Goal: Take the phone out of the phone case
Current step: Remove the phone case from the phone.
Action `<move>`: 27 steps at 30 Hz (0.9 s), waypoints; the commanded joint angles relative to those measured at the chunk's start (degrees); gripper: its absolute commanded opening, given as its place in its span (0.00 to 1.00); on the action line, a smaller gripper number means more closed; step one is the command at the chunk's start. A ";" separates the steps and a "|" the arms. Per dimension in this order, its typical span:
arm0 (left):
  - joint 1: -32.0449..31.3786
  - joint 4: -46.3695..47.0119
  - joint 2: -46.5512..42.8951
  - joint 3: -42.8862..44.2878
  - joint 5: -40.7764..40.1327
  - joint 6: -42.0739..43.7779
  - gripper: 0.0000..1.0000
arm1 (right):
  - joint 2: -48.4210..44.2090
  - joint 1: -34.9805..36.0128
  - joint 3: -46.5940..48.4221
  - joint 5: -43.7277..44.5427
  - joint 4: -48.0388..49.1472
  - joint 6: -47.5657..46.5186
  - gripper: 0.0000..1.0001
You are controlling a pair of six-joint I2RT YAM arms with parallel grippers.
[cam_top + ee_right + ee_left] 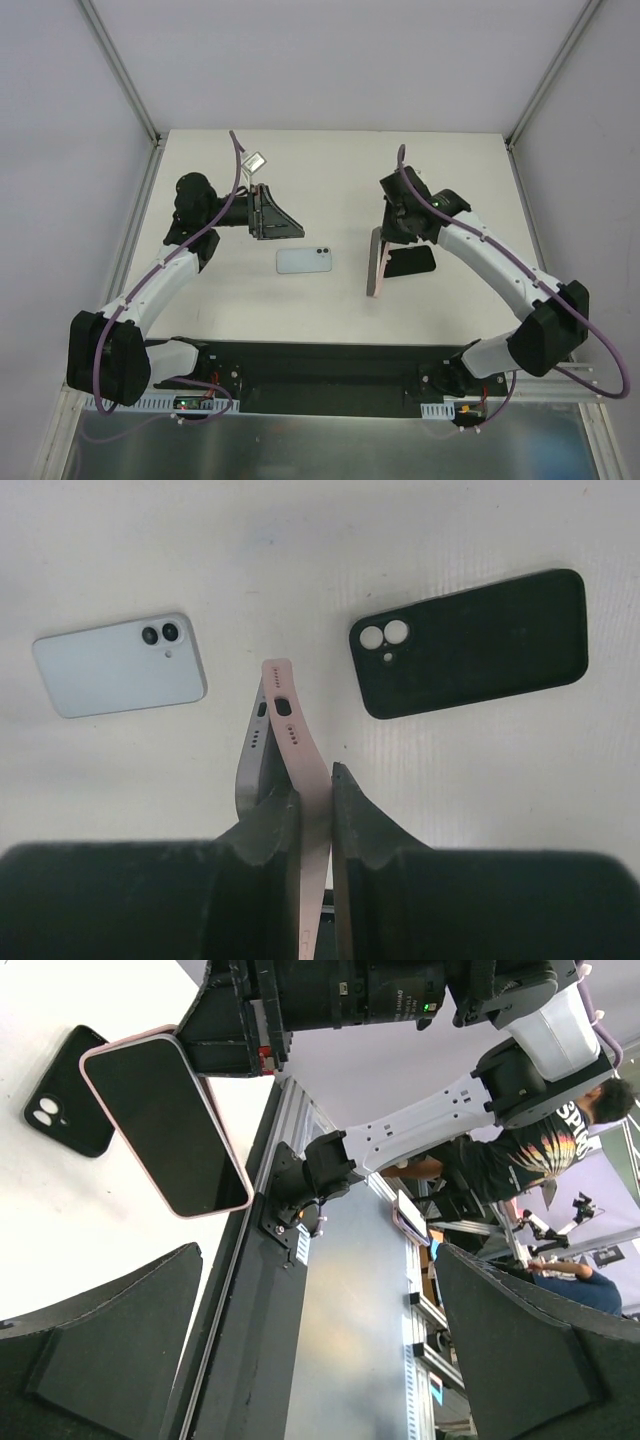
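My right gripper (315, 798) is shut on the pink phone case (297, 742) and holds it on edge above the table. The grey phone (249, 762) sits inside, and its near end has parted from the case wall on the left. In the top view the pink case (375, 262) stands upright below the right gripper (392, 232). The left wrist view shows the phone's dark screen (165, 1125) framed in pink. My left gripper (272, 215) is open and empty at the back left, apart from the case; its fingers (100, 1360) frame the table's front edge and the room beyond.
A black phone case (410, 262) lies flat just right of the pink case; it also shows in the right wrist view (470, 645). A light blue phone (304, 260) lies face down at the table's middle. The black base rail (320, 375) runs along the near edge.
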 commanded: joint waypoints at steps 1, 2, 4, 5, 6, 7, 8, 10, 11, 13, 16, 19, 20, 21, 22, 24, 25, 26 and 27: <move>0.33 -0.88 -1.21 1.62 -0.75 2.57 0.99 | 4.11 -0.52 5.98 3.87 -3.82 -3.78 0.01; 0.33 -2.10 -1.29 1.70 -0.93 2.83 0.99 | 5.09 -0.53 6.33 4.31 -4.09 -4.39 0.01; 0.33 -3.78 -1.56 2.05 -1.37 3.71 0.99 | 7.72 -0.53 7.30 5.37 -5.14 -4.92 0.02; 0.33 -5.61 -1.65 2.14 -1.46 4.06 0.99 | 8.43 -0.61 7.39 5.63 -5.24 -5.10 0.01; 0.33 -6.68 -2.00 2.23 -1.63 5.02 0.99 | 9.22 -0.61 7.39 5.98 -5.32 -5.45 0.01; 0.33 -7.38 -2.35 2.14 -1.81 5.55 0.99 | 10.45 -0.53 7.30 5.90 -5.32 -5.54 0.01; 0.33 -8.17 -2.61 2.06 -2.33 5.99 0.99 | 11.15 -0.53 7.22 5.81 -5.15 -5.80 0.01; 0.33 -10.55 -3.40 1.62 -2.95 7.40 0.99 | 12.73 -0.53 6.87 5.81 -5.15 -6.06 0.01; 0.33 -11.25 -3.49 1.53 -3.21 7.75 0.99 | 13.27 -0.53 6.69 5.98 -5.15 -6.15 0.01; 0.33 -12.92 -3.23 1.53 -3.57 8.54 0.99 | 14.67 -0.53 6.25 5.46 -4.28 -6.24 0.01; 0.33 -13.63 -2.97 1.26 -4.09 8.90 0.99 | 16.34 -0.53 5.99 1.95 -2.61 -6.24 0.01; 0.33 -14.94 -3.23 1.18 -4.62 9.51 0.99 | 17.13 -0.35 5.81 -1.04 -1.02 -6.07 0.02; 0.33 -15.73 -3.40 1.18 -4.88 10.38 0.99 | 17.14 -0.26 5.90 -1.39 -0.76 -6.07 0.01; 0.33 -16.35 -3.58 1.18 -5.06 10.83 0.99 | 17.14 -0.09 5.81 -2.01 -0.67 -5.89 0.01; 0.33 -16.96 -3.75 1.26 -5.41 11.35 0.99 | 17.14 0.26 5.90 -2.01 -0.32 -5.89 0.01; 0.33 -18.55 -4.11 1.09 -6.29 12.59 0.99 | 17.57 0.70 6.25 -2.45 -0.49 -5.63 0.01; 0.33 -18.64 -4.11 0.92 -6.47 12.76 0.99 | 17.75 0.88 6.42 -2.45 -0.58 -5.63 0.01; 0.33 -18.64 -3.76 0.65 -6.64 12.85 0.99 | 17.93 1.05 6.60 -2.19 -0.75 -5.54 0.02; 0.33 -18.64 -3.50 0.65 -6.82 12.94 0.99 | 18.54 1.40 7.12 -2.10 -1.19 -5.45 0.01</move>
